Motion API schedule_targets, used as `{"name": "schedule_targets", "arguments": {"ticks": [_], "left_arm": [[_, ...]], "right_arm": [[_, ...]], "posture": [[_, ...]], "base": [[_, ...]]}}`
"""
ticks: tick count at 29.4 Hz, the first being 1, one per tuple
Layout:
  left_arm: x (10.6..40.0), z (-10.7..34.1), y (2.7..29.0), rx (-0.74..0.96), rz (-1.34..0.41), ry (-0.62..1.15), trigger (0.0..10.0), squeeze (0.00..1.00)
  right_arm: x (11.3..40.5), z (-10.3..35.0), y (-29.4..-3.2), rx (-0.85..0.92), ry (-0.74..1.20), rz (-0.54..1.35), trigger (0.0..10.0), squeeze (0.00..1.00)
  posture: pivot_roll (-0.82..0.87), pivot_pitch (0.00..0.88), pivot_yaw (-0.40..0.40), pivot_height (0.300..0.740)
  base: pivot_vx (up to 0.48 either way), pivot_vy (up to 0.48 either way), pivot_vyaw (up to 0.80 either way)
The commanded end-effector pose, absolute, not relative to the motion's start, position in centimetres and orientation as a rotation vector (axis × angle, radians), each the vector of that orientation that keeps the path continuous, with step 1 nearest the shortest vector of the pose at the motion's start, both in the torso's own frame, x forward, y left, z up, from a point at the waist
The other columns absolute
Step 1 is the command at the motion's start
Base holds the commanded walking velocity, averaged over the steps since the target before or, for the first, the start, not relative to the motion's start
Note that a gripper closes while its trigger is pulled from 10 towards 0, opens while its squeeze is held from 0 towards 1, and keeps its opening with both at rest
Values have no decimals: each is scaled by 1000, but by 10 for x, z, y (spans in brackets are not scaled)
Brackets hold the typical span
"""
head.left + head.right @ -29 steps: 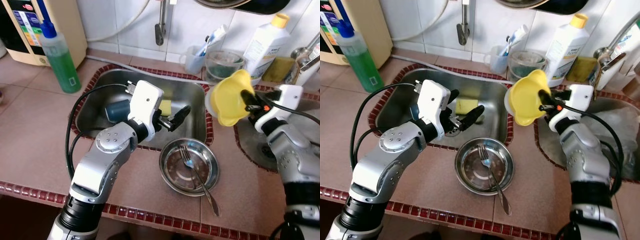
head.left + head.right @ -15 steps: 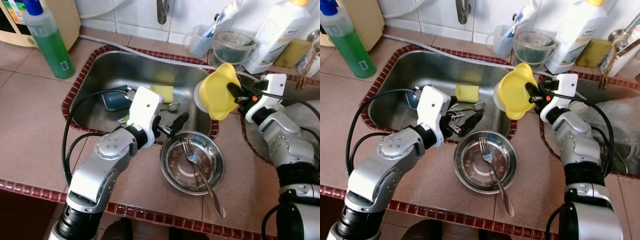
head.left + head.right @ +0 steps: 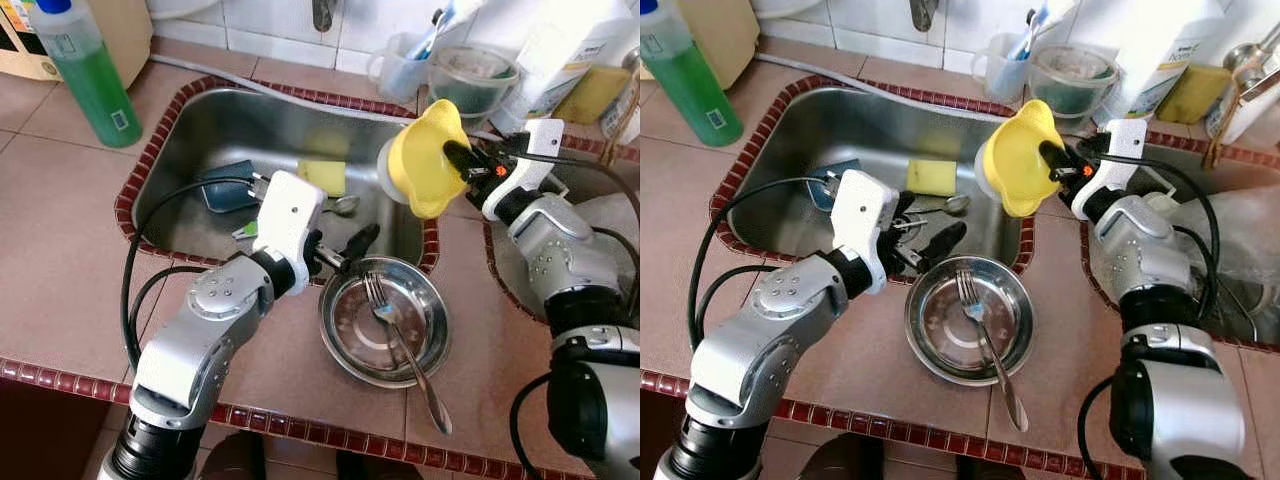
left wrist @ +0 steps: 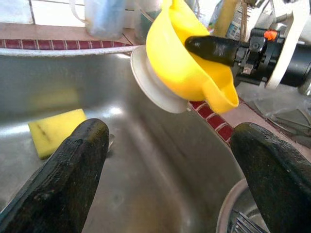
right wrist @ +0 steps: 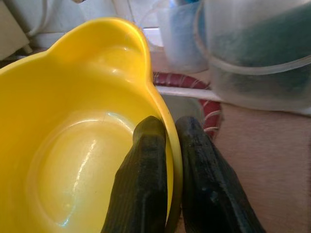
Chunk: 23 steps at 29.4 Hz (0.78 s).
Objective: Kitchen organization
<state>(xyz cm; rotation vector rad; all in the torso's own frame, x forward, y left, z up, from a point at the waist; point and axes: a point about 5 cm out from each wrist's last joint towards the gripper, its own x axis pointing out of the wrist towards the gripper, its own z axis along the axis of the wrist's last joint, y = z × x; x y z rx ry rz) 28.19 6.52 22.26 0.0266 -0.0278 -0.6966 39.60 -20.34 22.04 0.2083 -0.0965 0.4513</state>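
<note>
Yellow bowl (image 3: pixel 420 160) carried sinkward, right gripper (image 3: pixel 462 163) pinching rim — underside hidden

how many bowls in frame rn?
2. Yellow bowl pinched at its rim by the right gripper over the sink's edge; steel bowl on the counter, holding a fork.

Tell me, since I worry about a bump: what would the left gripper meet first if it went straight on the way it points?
Probably the yellow bowl held by the right gripper, which sits between the left gripper's open fingers in its wrist view; depth is unclear.

Green soap bottle (image 3: pixel 88 72) on tiled counter (image 3: pixel 60 230), toothbrush cup (image 3: pixel 400 68)
</note>
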Motion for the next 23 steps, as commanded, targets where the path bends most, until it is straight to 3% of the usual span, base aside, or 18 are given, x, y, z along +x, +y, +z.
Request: {"name": "schedule_targets", "arguments": {"ticks": [1, 23], "left_arm": [[279, 228, 62, 19, -709, -42, 10000, 0], [267, 250, 61, -28, -737, -121, 10000, 0]], "right_arm": [[398, 225, -201, 214, -110, 465, 10000, 0], [406, 218, -153, 200, 10, 683, 10000, 0]], "posture": [[53, 292, -99, 740], [82, 283, -139, 740]], "base": [[0, 0, 0], [0, 0, 0]]}}
